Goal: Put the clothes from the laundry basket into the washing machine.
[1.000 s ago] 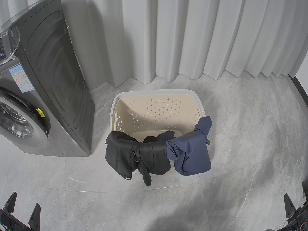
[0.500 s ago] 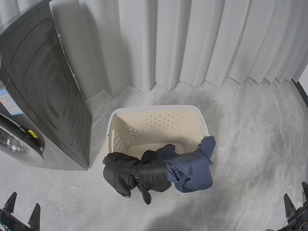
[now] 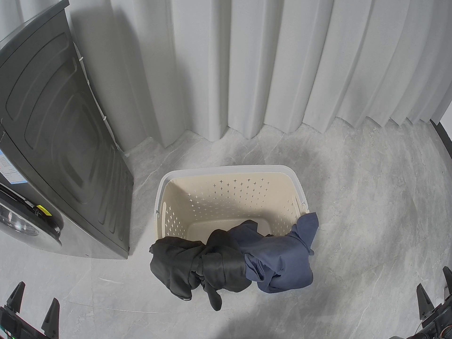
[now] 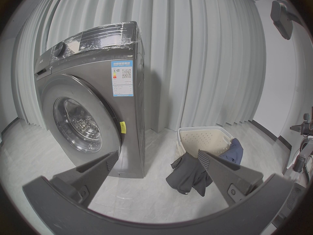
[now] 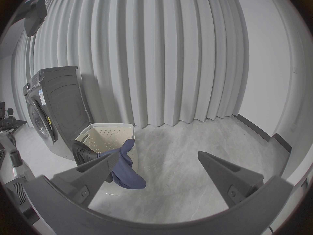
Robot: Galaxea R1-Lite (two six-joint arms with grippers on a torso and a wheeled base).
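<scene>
A cream laundry basket [image 3: 230, 170] stands on the floor ahead of me. A black garment [image 3: 197, 267] and a navy garment [image 3: 282, 260] hang over its near rim; both also hang there in the left wrist view, black garment [image 4: 187, 173], navy garment [image 4: 235, 150]. The grey washing machine [image 3: 56, 156] stands at the left, its round door [image 4: 78, 124] shut. My left gripper [image 3: 33, 304] is low at the near left, open and holding nothing. My right gripper [image 3: 435, 288] is low at the near right, also open with nothing in it, well short of the basket [image 5: 107, 136].
White curtains [image 3: 263, 52] hang behind the basket and machine. Grey marble floor [image 3: 376, 189] lies open to the right of the basket and between me and it. A dark baseboard [image 3: 442, 135] runs along the right wall.
The whole head view has shifted: basket and machine sit lower and the machine farther left in the picture, so the camera moved. Both grippers hold the same places in the view.
</scene>
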